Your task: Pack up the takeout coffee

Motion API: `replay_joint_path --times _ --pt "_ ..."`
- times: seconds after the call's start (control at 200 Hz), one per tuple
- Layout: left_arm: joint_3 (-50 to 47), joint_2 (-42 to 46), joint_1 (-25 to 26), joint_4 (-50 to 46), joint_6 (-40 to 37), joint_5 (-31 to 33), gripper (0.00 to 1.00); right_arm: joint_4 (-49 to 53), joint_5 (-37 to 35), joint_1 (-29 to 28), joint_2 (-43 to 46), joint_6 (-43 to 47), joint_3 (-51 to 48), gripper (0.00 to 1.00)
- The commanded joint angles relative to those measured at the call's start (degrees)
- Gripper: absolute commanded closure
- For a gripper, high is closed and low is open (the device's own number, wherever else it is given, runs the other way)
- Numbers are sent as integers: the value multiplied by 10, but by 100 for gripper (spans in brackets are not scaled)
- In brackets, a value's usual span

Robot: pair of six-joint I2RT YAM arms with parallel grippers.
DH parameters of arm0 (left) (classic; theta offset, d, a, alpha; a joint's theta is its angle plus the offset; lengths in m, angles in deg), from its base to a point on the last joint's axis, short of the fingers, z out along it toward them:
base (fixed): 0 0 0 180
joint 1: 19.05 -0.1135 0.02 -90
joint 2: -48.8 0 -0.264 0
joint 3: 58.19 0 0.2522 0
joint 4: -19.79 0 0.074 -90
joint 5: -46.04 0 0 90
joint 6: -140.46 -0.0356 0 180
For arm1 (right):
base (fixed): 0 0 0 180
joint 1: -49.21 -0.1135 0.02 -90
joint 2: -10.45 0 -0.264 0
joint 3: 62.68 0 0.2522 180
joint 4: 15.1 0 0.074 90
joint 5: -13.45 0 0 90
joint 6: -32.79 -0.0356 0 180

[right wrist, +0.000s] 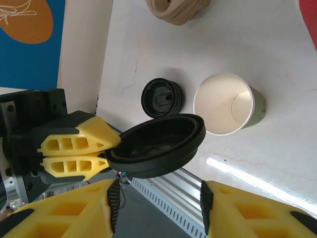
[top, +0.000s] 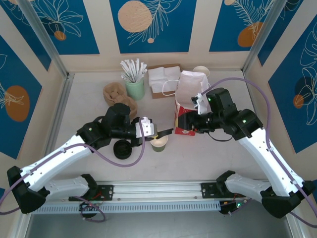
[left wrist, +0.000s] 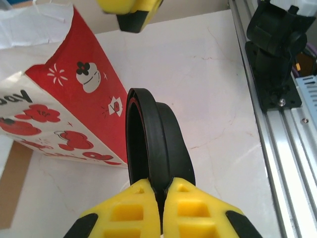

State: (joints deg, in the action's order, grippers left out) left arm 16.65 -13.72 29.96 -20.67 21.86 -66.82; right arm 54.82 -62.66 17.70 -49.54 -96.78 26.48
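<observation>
cup (right wrist: 227, 105) stands open and empty; left gripper (left wrist: 162, 187) pinches lid (left wrist: 157, 144).

Bright, even light from above lit the desk (top: 213, 158), leaving only soft, faint shadows beside the arms. A white glare streak crossed the desk in the right wrist view. Close-up yellow fingers (left wrist: 124, 215) looked slightly blurred.

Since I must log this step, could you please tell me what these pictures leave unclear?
- Top view: the inside of the bag, hidden by its white upper part.
- Top view: the lid stack, too dark to count.
- Left wrist view: the lid in the left tool, edge-on, its faces unseen.
- Right wrist view: the green side of the cup, mostly behind its rim; the fingers of the right tool, cut off below.
</observation>
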Motion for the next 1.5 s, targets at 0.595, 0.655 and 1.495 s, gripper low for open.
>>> replay_joint_path --times 0.595,0.655,1.495 --pt "-24 -9 -142 -1 409 -145 97 -118 22 -4 77 -93 -157 52" --pt "-28 -14 -159 6 441 -165 97 -133 21 -8 82 -101 -174 52" --pt "-129 -99 -233 179 631 -297 99 -286 -51 -68 65 -166 -320 52"
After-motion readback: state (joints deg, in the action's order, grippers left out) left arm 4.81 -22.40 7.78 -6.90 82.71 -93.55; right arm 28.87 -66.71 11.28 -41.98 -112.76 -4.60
